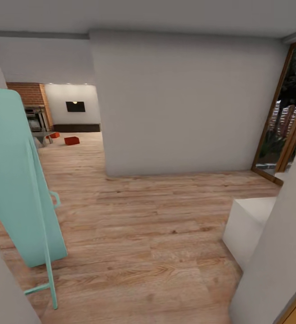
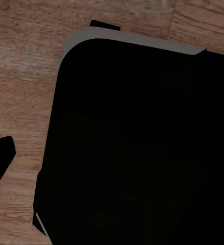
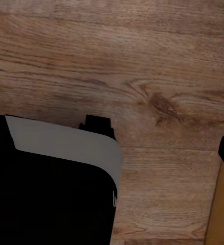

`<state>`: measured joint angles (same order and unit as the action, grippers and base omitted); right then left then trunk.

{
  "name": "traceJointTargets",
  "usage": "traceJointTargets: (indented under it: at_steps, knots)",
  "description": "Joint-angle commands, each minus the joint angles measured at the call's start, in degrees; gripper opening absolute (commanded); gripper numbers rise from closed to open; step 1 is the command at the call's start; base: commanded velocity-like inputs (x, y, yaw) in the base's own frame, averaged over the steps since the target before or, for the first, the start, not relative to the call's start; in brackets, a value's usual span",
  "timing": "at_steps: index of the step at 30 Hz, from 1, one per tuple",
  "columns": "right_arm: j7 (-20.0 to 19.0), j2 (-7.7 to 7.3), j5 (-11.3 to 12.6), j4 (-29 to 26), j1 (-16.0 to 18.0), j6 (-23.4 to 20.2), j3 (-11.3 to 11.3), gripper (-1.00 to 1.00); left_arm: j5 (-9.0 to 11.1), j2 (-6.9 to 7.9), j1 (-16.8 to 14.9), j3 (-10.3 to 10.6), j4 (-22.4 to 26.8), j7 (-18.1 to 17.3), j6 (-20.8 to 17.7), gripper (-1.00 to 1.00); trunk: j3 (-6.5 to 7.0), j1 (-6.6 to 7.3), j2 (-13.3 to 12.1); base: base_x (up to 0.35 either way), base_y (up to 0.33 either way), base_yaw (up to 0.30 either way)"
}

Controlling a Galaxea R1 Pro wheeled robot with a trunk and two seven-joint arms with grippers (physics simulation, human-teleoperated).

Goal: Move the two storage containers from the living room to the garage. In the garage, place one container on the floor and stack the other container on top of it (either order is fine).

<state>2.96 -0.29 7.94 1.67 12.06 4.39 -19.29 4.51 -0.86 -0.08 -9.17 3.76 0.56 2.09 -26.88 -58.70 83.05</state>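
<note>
Containers (image 1: 71, 140) far off on the living room plank floor (image 1: 134, 234), past the white wall corner (image 1: 106, 173). Can't tell whether my tools are spread or closed. Risk: clipping the teal board (image 1: 17, 180) or that corner while driving
</note>
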Motion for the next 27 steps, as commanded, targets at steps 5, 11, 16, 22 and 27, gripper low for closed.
traceJointTargets:
  at_steps: [5,11,16,22,27]
  knots:
    - [0.03,0.20,0.76,0.18,0.07,0.36,-0.49,1.00,0.49,-0.02,-0.01,-0.06,0.02,0.06,0.11,1.00,-0.05,-0.03,0.03,0.323,0.000,0.000]
    - [0.03,-0.26,0.94,0.18,0.07,0.38,-0.49,1.00,0.50,-0.02,-0.01,-0.06,0.02,0.06,0.11,1.00,-0.05,-0.03,0.03,0.323,0.000,0.000]
    - [0.03,-0.28,1.02,0.18,0.07,0.37,-0.46,1.00,0.50,-0.02,-0.01,-0.06,0.02,0.06,0.11,1.00,-0.05,-0.03,0.03,0.323,0.000,0.000]
    - [0.03,-0.30,1.30,0.18,0.07,0.36,-0.41,1.00,0.50,-0.02,-0.01,-0.06,0.02,0.06,0.11,1.00,-0.05,-0.03,0.03,0.323,0.000,0.000]
    - [0.03,-0.32,1.30,0.18,0.07,0.35,-0.40,1.00,0.50,-0.02,-0.01,-0.06,0.02,0.06,0.09,1.00,-0.05,-0.03,0.03,0.323,0.000,0.000]
